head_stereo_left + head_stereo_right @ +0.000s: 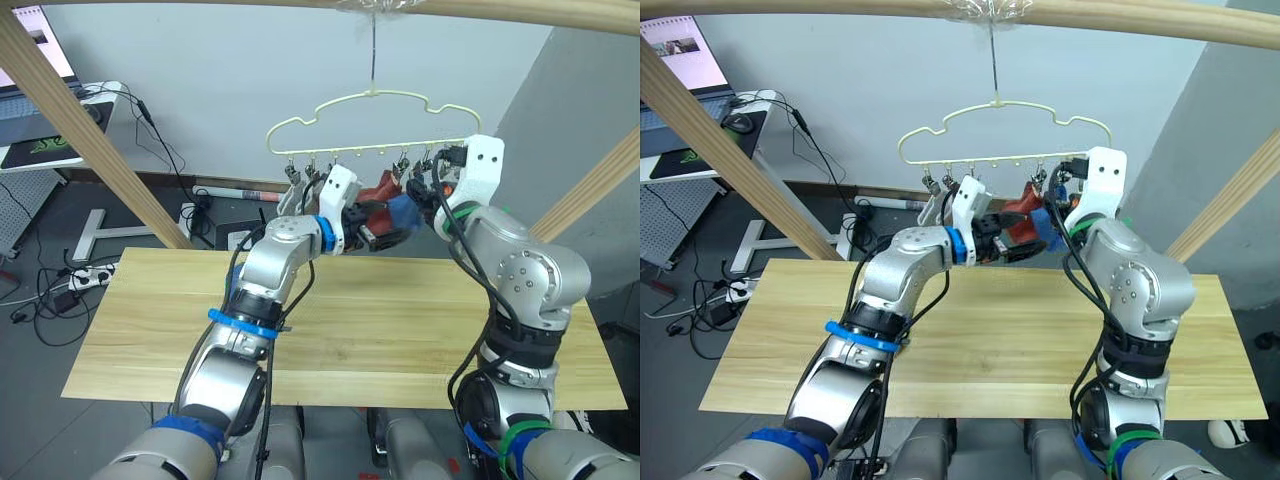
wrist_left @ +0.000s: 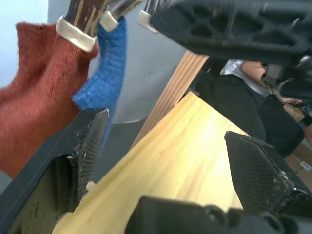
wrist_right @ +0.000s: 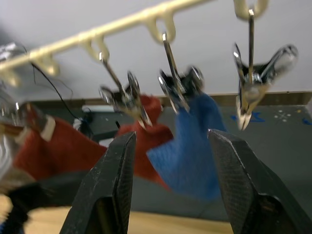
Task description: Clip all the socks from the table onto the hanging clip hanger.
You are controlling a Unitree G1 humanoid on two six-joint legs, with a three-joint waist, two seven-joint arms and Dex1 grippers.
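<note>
Socks already hang from the clip hanger (image 1: 370,125) – a rust-red sock (image 3: 146,134) and a blue sock (image 3: 192,146) on neighbouring clips, above the far edge of the table (image 1: 380,330). Left gripper (image 2: 165,161) and right gripper (image 3: 170,180) – the left spread wide, the right part open, both empty – sit just beside them

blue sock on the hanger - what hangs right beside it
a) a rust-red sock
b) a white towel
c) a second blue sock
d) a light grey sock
a: in the right wrist view the blue sock hangs from a metal clip of the clip hanger, and a rust-red sock hangs from the neighbouring clip beside it.
</note>
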